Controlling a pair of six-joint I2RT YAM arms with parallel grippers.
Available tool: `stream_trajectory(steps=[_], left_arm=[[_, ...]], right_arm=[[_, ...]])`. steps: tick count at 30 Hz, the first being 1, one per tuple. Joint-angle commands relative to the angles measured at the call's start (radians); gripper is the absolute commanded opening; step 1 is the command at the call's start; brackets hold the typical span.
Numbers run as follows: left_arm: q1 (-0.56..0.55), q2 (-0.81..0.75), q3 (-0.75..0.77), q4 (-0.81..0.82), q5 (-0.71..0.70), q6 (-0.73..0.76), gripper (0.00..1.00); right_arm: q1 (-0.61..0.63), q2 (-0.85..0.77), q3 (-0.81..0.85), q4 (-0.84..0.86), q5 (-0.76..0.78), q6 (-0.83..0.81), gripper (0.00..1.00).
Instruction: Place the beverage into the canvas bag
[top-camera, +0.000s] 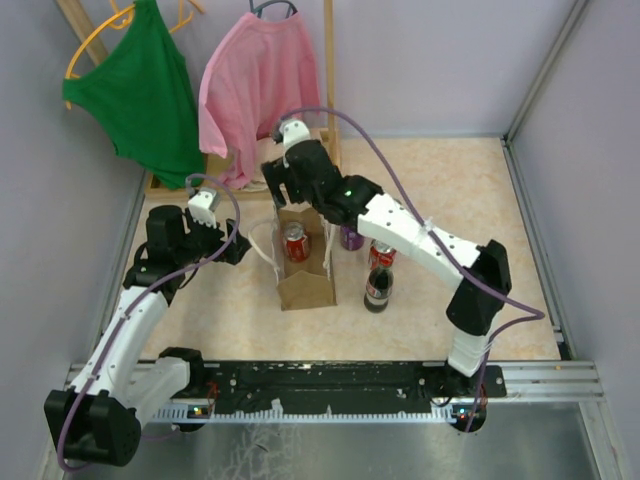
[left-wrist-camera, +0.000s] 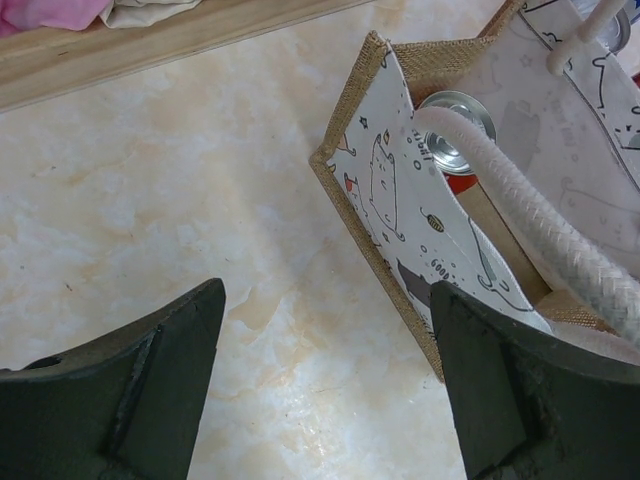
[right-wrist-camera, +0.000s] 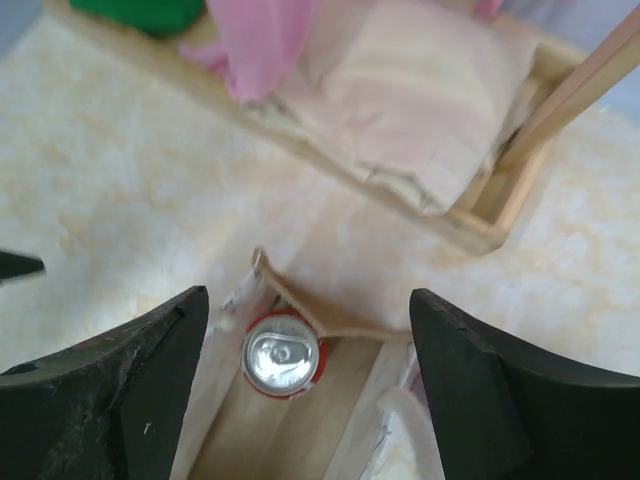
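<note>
the beverage (right-wrist-camera: 282, 355), a red can with its silver top facing up, stands upright on the floor of the canvas bag (top-camera: 305, 288), toward the far end of the bag, so by my reading the placing itself is done and what remains is getting clear cleanly. my right gripper (right-wrist-camera: 308, 310) hangs over the bag mouth with its jaws spread wide and nothing between them; the can sits well below the fingertips, not touched. the left gripper (left-wrist-camera: 325, 300) is well above the table, to the left of the bag, also wide and holding nothing, and i cannot tell whether its right finger touches the fabric. to finish well i would lift the right arm straight up before swinging it anywhere, keeping the jaws apart so neither finger catches the bag's rim. the white rope handles stand at the two sides of the opening, and that is my main worry: hook one and the light bag tips, can and all. i would also keep the elbow away from the dark bottle (top-camera: 378, 288) and the two cans standing on the table (top-camera: 480, 220) just right of the bag. the left arm should back off sideways, away from the wall, not upward through the handle loop.
</note>
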Motion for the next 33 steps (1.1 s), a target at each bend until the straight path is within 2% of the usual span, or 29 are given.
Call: stream_trajectory(steps=[1, 5, 9, 14, 20, 33], left_arm=[[0.008, 0.004, 0.011, 0.028, 0.018, -0.003, 0.89], [0.008, 0.001, 0.013, 0.026, 0.020, -0.002, 0.89], [0.008, -0.001, 0.015, 0.023, 0.022, -0.002, 0.89], [0.008, -0.004, 0.015, 0.021, 0.026, 0.000, 0.89], [0.008, -0.006, 0.018, 0.003, 0.044, 0.013, 0.89], [0.009, -0.010, 0.025, -0.016, 0.047, 0.024, 0.89]], right_arm=[[-0.024, -0.094, 0.121, 0.087, 0.151, -0.048, 0.82], [-0.181, -0.060, 0.233, -0.080, 0.153, 0.051, 0.82], [-0.380, 0.044, 0.371, -0.370, 0.074, 0.142, 0.81], [-0.525, 0.108, 0.328, -0.509, -0.092, 0.141, 0.80], [-0.597, 0.137, 0.210, -0.521, -0.245, 0.144, 0.80], [-0.601, 0.151, 0.050, -0.513, -0.310, 0.148, 0.82]])
